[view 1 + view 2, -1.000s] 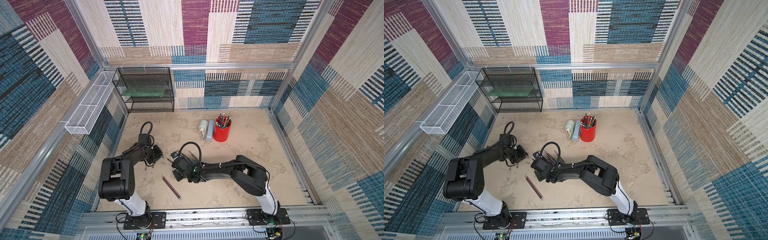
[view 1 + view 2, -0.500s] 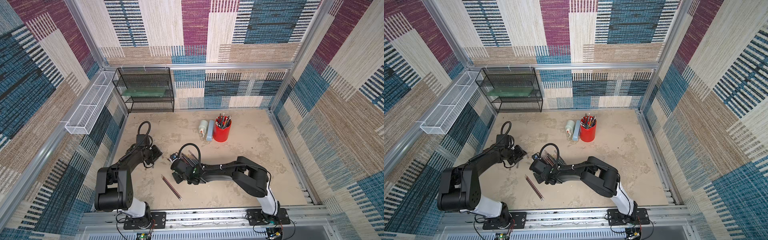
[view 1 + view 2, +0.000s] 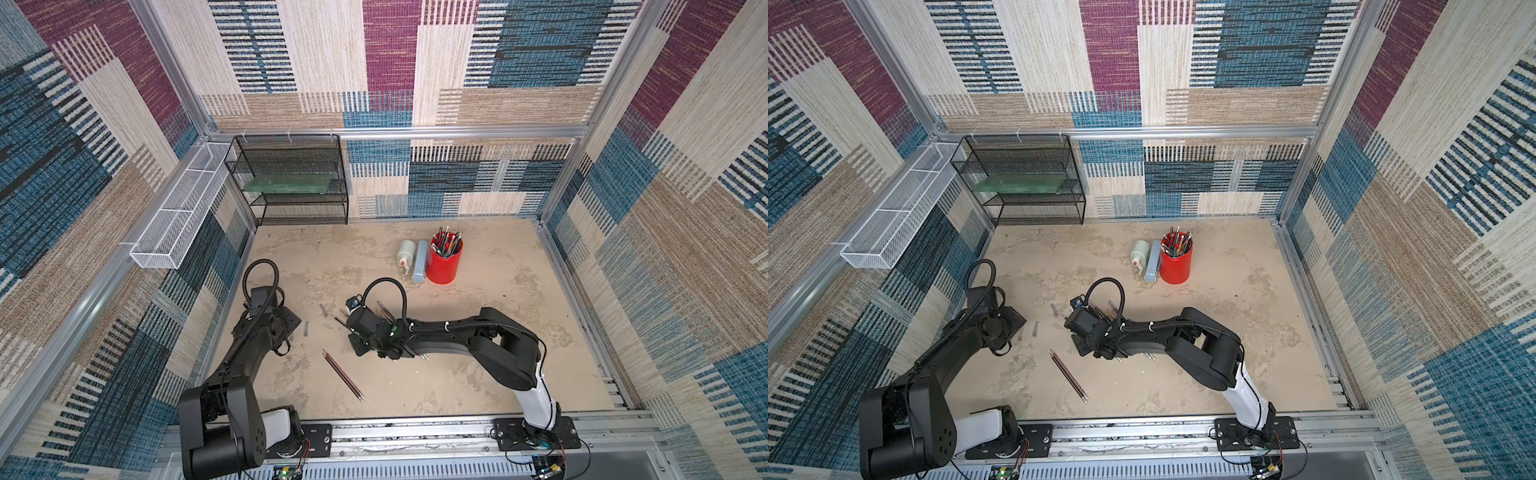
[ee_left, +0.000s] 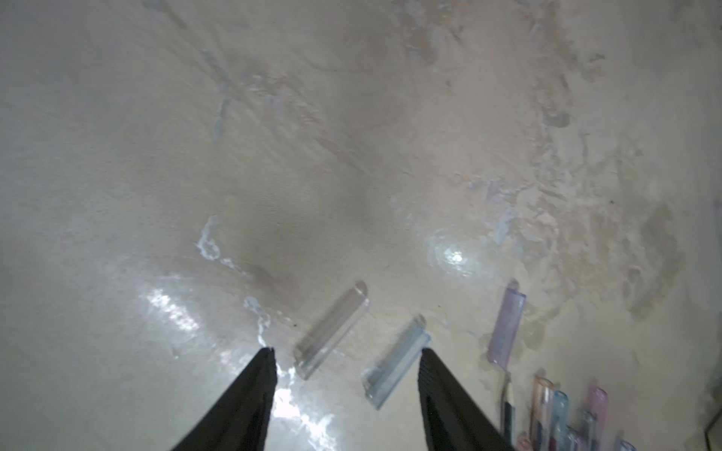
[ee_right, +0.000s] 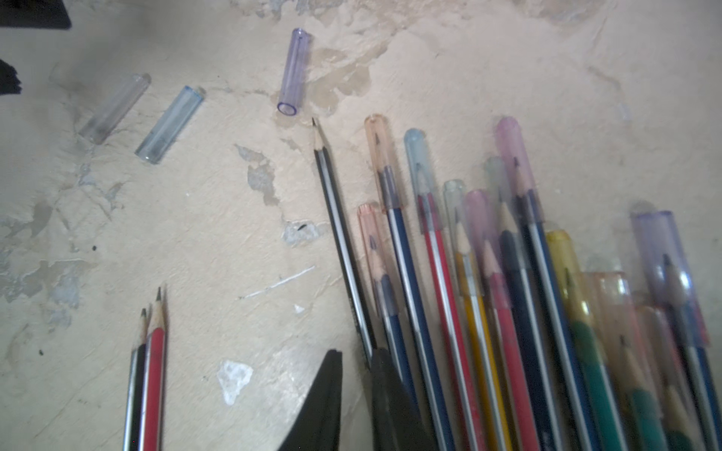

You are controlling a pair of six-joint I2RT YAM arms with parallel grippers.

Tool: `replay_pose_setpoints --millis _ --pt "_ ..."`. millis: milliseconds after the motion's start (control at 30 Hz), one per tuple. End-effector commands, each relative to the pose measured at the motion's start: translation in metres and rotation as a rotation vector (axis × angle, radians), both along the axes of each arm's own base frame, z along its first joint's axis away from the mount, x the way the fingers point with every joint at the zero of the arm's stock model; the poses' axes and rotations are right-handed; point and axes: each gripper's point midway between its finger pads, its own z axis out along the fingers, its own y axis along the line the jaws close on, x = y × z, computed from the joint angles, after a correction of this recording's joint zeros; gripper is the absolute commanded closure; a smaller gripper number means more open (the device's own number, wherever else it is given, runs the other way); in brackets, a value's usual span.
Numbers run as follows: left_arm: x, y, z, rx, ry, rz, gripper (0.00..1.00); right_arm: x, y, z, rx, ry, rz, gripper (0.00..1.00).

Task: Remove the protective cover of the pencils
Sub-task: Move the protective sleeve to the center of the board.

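Observation:
Several pencils point(image 5: 488, 296) lie fanned on the table, most with tinted see-through protective covers point(image 5: 420, 172) over their points. One bare black pencil point(image 5: 340, 238) runs along a fingertip of my right gripper point(image 5: 356, 353), whose jaws stand a narrow gap apart with only table showing between them. In both top views this gripper point(image 3: 358, 347) is low over the bundle. Three loose covers lie apart on the table: a clear one point(image 4: 332, 328), a bluish one point(image 4: 396, 359) and a purple one point(image 4: 506, 324). My left gripper point(image 4: 347, 351) is open just left of the first two, holding nothing.
Two bare pencils point(image 3: 343, 376) lie together near the front. A red cup point(image 3: 444, 262) of pens stands at the back beside a blue box point(image 3: 420, 262) and a small bottle point(image 3: 405, 253). A black wire shelf point(image 3: 291, 183) and a white basket point(image 3: 178, 212) line the far left.
My left gripper has opened and drawn back to the left from the right gripper. The right gripper's jaws have parted slightly; that arm stayed over the bundle.

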Motion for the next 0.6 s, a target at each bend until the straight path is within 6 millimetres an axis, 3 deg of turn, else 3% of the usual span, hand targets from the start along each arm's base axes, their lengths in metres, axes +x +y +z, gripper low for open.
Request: replay_pose_setpoints --millis 0,167,300,567 --pt "-0.007 0.005 -0.013 -0.034 0.039 0.052 0.39 0.0 0.003 0.002 0.012 -0.003 0.014 0.79" --pt "0.002 -0.007 -0.025 -0.135 -0.002 0.032 0.38 0.0 0.005 0.002 0.019 0.001 0.019 0.79" --pt "0.01 -0.014 -0.022 -0.178 -0.039 0.003 0.34 0.0 0.006 0.001 0.022 0.006 0.02 0.8" --pt "0.01 -0.031 -0.028 -0.272 -0.061 -0.019 0.33 -0.003 0.008 0.0 0.017 0.008 0.022 0.8"
